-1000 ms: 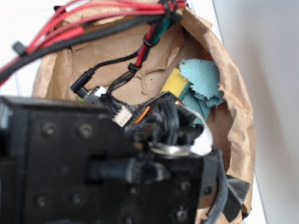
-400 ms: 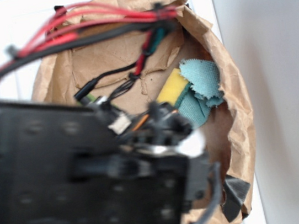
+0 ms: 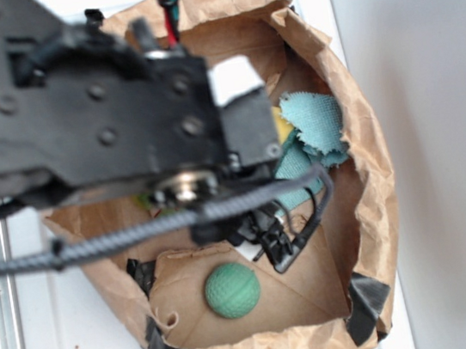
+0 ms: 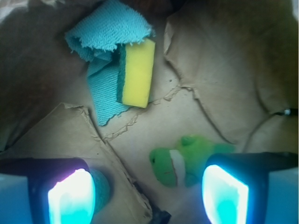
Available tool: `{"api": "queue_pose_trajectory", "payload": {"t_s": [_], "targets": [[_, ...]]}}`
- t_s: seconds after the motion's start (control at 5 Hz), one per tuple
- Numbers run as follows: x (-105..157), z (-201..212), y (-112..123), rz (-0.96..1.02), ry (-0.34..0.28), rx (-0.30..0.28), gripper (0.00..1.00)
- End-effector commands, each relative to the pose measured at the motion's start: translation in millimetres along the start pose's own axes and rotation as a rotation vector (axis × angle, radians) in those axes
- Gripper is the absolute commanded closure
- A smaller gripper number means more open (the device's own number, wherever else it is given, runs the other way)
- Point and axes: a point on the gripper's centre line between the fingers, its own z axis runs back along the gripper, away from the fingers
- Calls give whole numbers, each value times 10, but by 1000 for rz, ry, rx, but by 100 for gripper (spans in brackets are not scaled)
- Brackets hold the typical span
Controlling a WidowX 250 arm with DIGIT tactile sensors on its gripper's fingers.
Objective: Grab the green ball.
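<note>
While exterior shows green ball (image 3: 232,290) clear, wrist shows fingers (image 4: 70,198) spread, plush toy (image 4: 180,161) between.

You saw a mint-green ball (image 3: 232,290) w/ fine grid texture, in a brown paper bag (image 3: 372,172) w/ black tape patches. Teal cloth (image 4: 105,56), yellow sponge (image 4: 137,72) w/ dark green backing, lime-green plush toy (image 4: 180,161) w/ white band. Gripper (image 4: 148,193) pads glowed cyan.

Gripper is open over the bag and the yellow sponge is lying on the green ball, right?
Not quite. The wrist view shows the yellow sponge lying on the teal cloth, not the green ball, which sits apart. The gripper is open over the bag.
</note>
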Motion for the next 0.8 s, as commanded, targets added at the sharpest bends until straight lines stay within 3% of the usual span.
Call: {"api": "queue_pose_trajectory", "payload": {"t_s": [0.0, 0.4, 0.6], "targets": [[191, 238, 39, 14, 64, -127, 0], [113, 158, -57, 23, 59, -163, 0], [-57, 18, -162, 42, 70, -184, 0]]}}
